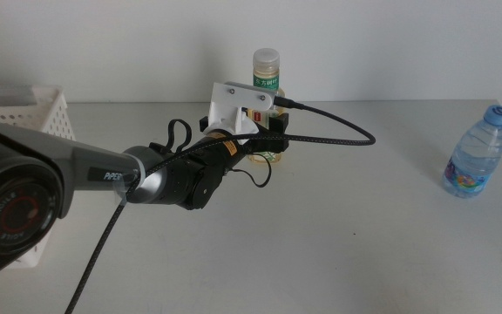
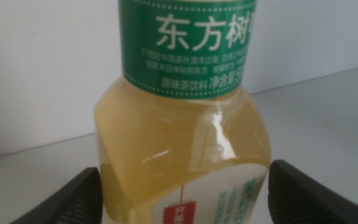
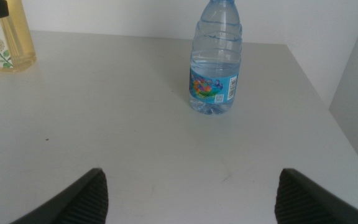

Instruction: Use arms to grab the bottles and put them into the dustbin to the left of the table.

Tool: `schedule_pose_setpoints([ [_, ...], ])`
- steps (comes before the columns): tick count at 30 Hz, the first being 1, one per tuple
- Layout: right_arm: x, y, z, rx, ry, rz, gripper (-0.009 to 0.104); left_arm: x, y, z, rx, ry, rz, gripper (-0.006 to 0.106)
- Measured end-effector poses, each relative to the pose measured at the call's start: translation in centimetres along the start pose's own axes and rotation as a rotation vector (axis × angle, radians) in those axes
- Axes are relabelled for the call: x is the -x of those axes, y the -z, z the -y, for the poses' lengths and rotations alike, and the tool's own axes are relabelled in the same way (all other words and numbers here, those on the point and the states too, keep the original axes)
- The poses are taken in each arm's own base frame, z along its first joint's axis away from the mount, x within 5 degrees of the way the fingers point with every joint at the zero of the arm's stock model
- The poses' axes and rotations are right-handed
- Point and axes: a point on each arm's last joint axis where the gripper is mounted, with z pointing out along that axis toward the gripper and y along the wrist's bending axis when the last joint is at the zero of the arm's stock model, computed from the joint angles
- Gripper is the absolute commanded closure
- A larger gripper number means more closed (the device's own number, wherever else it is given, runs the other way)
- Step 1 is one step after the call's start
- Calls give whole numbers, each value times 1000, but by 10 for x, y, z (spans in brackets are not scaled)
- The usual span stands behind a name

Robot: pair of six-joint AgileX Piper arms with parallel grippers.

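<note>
A pale-yellow tea bottle (image 1: 266, 83) with a green-white label stands upright at the back of the table (image 1: 338, 253). My left gripper (image 1: 265, 144) reaches it from the left. In the left wrist view the tea bottle (image 2: 185, 124) fills the frame between the open jaws of the left gripper (image 2: 185, 183), which flank its lower body closely. A small clear water bottle (image 1: 477, 153) with a blue cap stands far right. The right wrist view shows this water bottle (image 3: 215, 62) ahead of my open, empty right gripper (image 3: 191, 183). The white dustbin (image 1: 26, 109) sits at the left edge.
The left arm and its black cable (image 1: 338, 131) stretch across the left and middle of the table. In the right wrist view the table's edge (image 3: 316, 93) runs close beside the water bottle, and the tea bottle (image 3: 8, 37) shows at the far corner.
</note>
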Motion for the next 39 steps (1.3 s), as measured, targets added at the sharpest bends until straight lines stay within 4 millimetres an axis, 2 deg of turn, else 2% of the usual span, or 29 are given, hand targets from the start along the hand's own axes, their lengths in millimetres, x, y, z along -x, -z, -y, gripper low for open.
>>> schedule_pose_setpoints([
  [13, 0, 0, 0, 0, 0, 0, 17, -7, -35, -4, 30, 47, 38, 12],
  [22, 0, 0, 0, 0, 0, 0, 17, -15, -41, -5, 33, 50, 30, 13],
  [25, 0, 0, 0, 0, 0, 0, 17, -17, -42, -6, 36, 48, 31, 23],
  [28, 0, 0, 0, 0, 0, 0, 17, -17, -42, -8, 39, 45, 37, 41],
  [32, 0, 0, 0, 0, 0, 0, 17, -17, -42, -9, 43, 51, 39, 80],
  [33, 0, 0, 0, 0, 0, 0, 17, -17, -42, -9, 43, 51, 36, 101],
  [39, 0, 0, 0, 0, 0, 0, 17, -4, -34, -7, 48, 55, -46, 102],
])
